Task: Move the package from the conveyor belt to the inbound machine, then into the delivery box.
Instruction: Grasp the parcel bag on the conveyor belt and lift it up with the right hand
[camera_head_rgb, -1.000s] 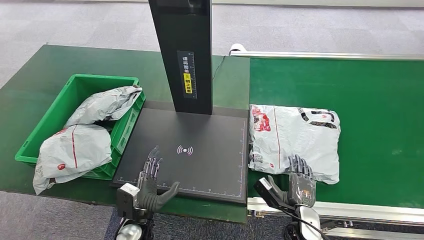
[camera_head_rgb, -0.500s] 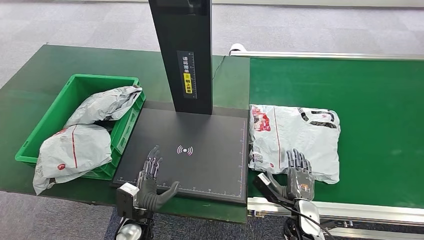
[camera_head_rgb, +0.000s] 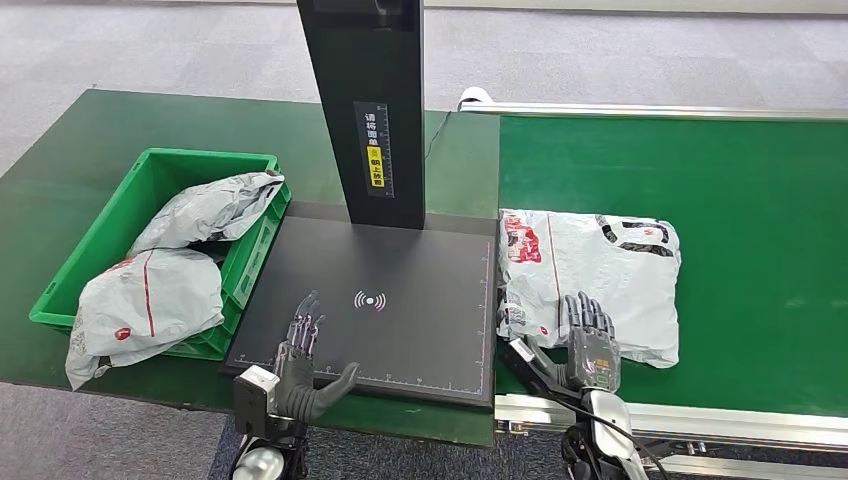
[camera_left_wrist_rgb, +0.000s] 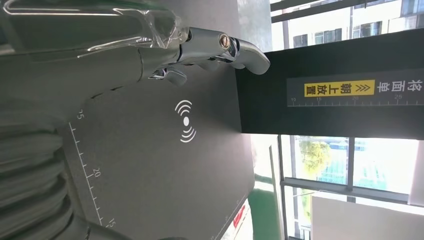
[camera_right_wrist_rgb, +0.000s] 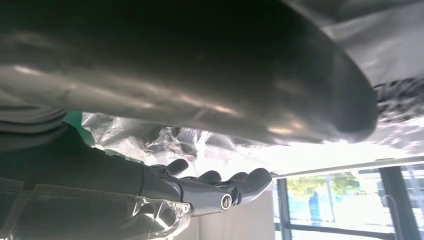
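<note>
A flat white-grey plastic package (camera_head_rgb: 590, 275) with red and black print lies on the green conveyor belt (camera_head_rgb: 740, 210), right beside the inbound machine's black plate (camera_head_rgb: 400, 300). My right hand (camera_head_rgb: 590, 345) hovers over the package's near edge, fingers straight and apart, thumb out to the side; the right wrist view shows the crinkled package (camera_right_wrist_rgb: 210, 142) close past its fingers (camera_right_wrist_rgb: 235, 187). My left hand (camera_head_rgb: 300, 365) is over the plate's near left corner, fingers spread and holding nothing. The green delivery box (camera_head_rgb: 100, 270) stands left of the plate with two grey bags in it.
The machine's black upright column (camera_head_rgb: 370, 100) rises from the back of the plate, with a yellow label on it. A metal rail (camera_head_rgb: 700, 415) runs along the belt's near edge. The green table (camera_head_rgb: 60, 170) extends behind and left of the box.
My right hand has moved forward and slightly left, farther over the package's near edge. The left hand and the package have not moved.
</note>
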